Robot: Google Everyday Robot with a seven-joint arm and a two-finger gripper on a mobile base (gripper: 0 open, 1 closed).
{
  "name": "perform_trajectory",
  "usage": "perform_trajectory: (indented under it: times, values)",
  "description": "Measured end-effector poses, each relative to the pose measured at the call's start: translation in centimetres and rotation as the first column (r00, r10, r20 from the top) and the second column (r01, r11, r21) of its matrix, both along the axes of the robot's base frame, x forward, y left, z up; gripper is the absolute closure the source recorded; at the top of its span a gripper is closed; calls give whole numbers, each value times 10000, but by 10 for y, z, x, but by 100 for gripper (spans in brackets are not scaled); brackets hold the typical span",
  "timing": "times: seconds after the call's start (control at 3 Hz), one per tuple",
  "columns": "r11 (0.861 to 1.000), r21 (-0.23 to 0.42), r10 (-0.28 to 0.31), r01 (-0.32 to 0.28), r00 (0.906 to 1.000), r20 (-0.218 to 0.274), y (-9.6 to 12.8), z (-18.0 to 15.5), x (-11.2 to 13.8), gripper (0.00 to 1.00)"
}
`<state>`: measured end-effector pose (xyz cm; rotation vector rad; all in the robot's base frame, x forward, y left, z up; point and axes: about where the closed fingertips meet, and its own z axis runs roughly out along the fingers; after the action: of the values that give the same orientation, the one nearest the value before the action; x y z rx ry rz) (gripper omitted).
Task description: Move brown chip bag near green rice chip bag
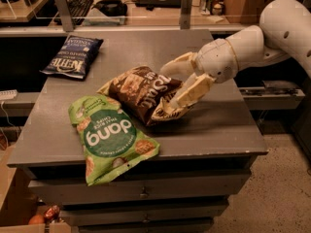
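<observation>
Find the gripper [178, 84] at centre-right of the frame, its two fingers spread open at the right end of the brown chip bag [138, 92]. This bag lies at frame centre on the grey cabinet top [223, 125], just beside the green rice chip bag [109, 135] at lower left. A dark blue chip bag [73, 56] lies at upper left, well apart.

Brown bag [138, 93] mid-table [214, 125]; green bag [109, 135] just front-left of it; gripper [169, 87] at its right end; blue bag [73, 56] back-left.
</observation>
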<state>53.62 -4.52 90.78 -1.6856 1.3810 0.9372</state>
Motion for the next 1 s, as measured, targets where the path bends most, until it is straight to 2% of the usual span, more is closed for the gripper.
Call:
perform_trajectory:
  times: [0.33,0.67,1.0]
  values:
    - [9997,-261,-2,11,9994,352,-3,14,3,0]
    - [9968,-694,-328,395,9949,953,-15,37,13,0]
    - [9882,-1263,-648,863,9842,1650,-31,64,26,0]
